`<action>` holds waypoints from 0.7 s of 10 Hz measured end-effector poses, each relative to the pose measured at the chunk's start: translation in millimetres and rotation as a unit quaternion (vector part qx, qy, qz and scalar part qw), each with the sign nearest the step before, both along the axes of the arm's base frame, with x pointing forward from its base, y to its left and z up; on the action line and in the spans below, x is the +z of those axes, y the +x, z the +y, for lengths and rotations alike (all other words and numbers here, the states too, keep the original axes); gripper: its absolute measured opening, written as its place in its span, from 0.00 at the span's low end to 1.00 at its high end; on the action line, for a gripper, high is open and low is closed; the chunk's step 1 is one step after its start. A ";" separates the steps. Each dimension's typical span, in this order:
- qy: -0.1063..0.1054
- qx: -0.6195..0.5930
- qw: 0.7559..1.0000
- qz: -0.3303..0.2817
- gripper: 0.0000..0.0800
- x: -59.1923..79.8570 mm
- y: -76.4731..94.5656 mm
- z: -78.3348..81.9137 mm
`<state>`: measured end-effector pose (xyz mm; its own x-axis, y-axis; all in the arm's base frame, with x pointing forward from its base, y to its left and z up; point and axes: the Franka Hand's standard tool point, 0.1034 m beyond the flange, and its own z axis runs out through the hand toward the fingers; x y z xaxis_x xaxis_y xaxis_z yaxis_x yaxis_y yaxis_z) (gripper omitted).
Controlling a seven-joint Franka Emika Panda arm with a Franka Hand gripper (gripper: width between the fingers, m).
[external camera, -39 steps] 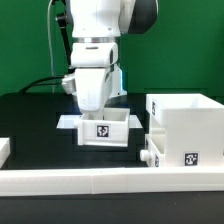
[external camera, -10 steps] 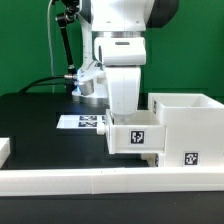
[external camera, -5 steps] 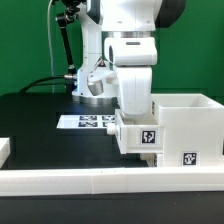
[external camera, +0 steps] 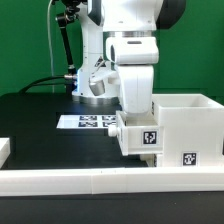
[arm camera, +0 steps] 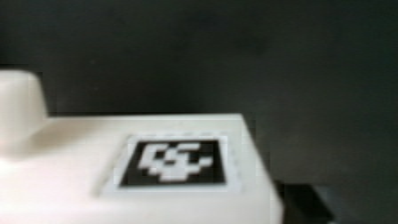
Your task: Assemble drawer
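Observation:
My gripper (external camera: pixel 136 118) reaches down into a small white open-top tray (external camera: pixel 140 138), which has a square tag on its front. The gripper is opening on the tray, and the tray's wall hides the fingertips. The tray sits against the side of the large white hollow housing (external camera: pixel 190 120) that faces the exterior view's left; I cannot tell whether it rests on the table. The housing has a tag low on its front. In the wrist view a tagged white surface (arm camera: pixel 178 162) fills the near part, with dark table beyond; no fingers show there.
The marker board (external camera: pixel 88 122) lies flat on the black table behind the tray. A low white rail (external camera: pixel 90 181) runs along the table's front edge. A white piece (external camera: pixel 4 150) sits at the exterior view's far left. A black cable stand is behind the arm.
The gripper carried the tray from over the marker board towards the exterior view's right, up to the housing. Over the last half second the gripper has been opening.

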<state>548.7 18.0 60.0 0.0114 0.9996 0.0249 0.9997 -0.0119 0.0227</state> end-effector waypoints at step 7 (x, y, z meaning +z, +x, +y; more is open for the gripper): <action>-0.019 0.009 1.000 0.010 0.81 53.5 13.8 -30.3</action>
